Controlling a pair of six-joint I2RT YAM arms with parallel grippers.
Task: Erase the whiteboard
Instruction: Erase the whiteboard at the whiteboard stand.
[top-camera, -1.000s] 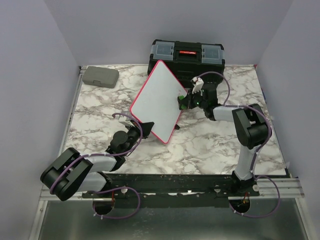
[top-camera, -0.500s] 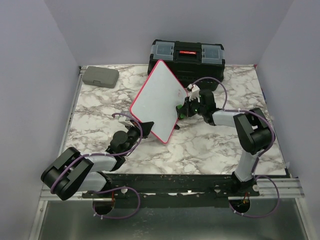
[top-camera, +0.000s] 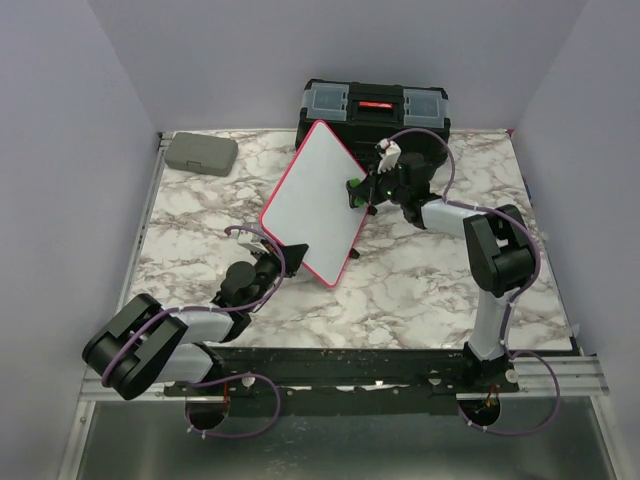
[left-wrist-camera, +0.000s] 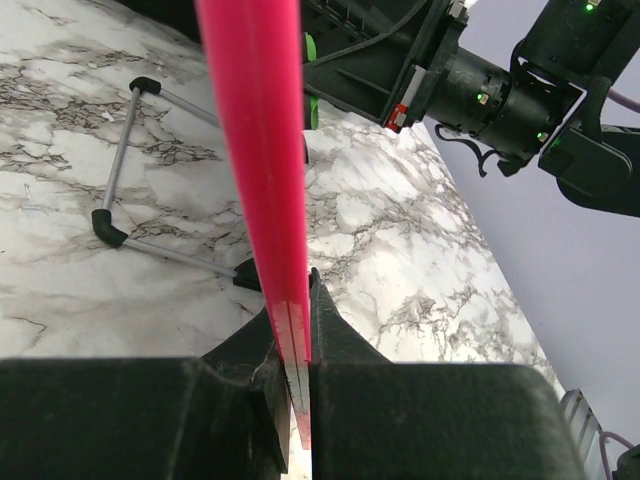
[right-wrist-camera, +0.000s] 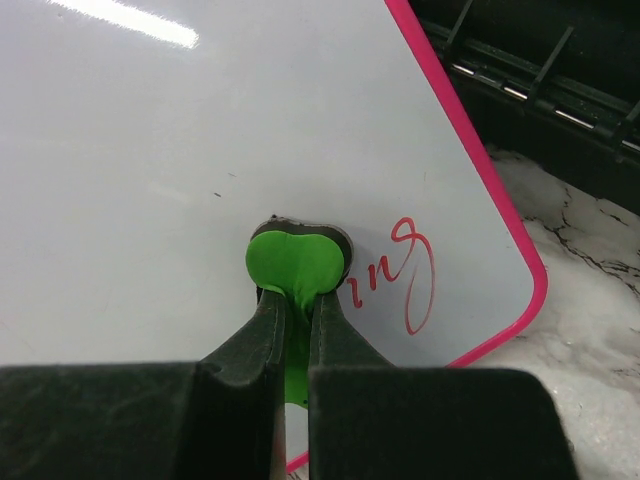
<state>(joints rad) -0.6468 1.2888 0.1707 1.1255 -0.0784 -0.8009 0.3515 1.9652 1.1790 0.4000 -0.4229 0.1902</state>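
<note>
The whiteboard with its pink frame stands tilted up in the middle of the table, in front of the toolbox. My left gripper is shut on the pink frame at the board's near lower corner; the frame runs between the left gripper's jaws. My right gripper is shut on a green eraser, whose dark pad presses flat on the white face near the board's right edge. Red handwriting remains just right of the eraser.
A black toolbox stands right behind the board, and its dark side shows close to the board's corner. A small grey case lies at the far left. The board's wire stand with black feet rests on the marble.
My right gripper slid the eraser down the board's right side, then back up toward the toolbox. The left gripper and the board have held still.
</note>
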